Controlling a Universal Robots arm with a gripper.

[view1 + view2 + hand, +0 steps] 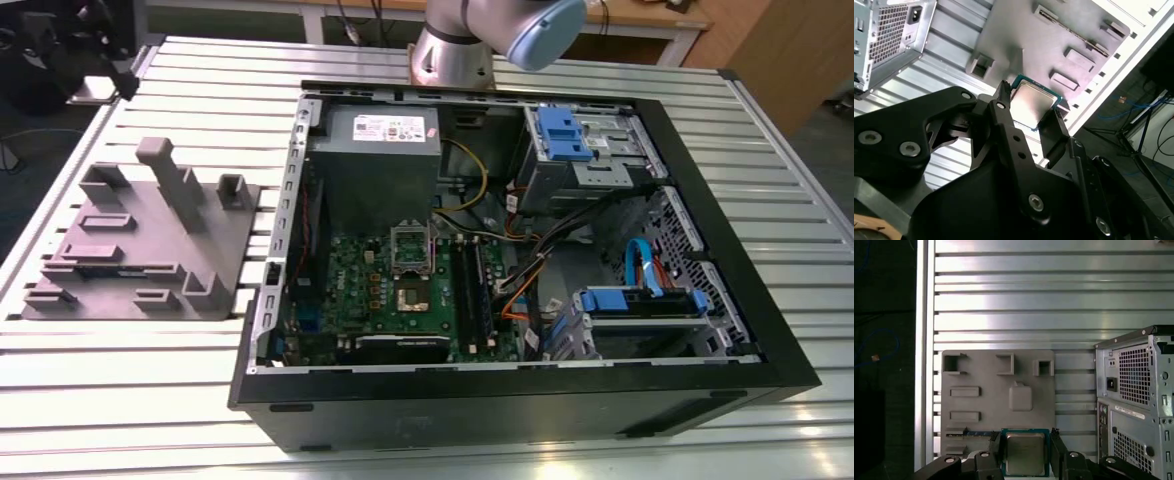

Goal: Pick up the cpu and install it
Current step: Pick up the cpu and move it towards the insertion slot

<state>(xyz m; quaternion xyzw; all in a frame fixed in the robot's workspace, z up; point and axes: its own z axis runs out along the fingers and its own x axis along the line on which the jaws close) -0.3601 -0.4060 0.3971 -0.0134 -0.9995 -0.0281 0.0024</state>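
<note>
The gripper [1025, 436] has its two black fingers [995, 450] closed against opposite edges of the cpu [1025, 456]. The chip hangs in that grip, silver top showing, over one edge of the grey moulded fixture plate [984, 375] on the slatted aluminium table [1029, 295]. The open computer case [1134, 390] stands just beside the plate, at the exterior view's right of it. Inside the case, the motherboard [354, 290] carries the metal socket frame [411, 250]. The power supply [380, 135] sits beyond it, and bundled cables [534, 270] run close on the right. The robot arm [461, 50] rises at the far side.
</note>
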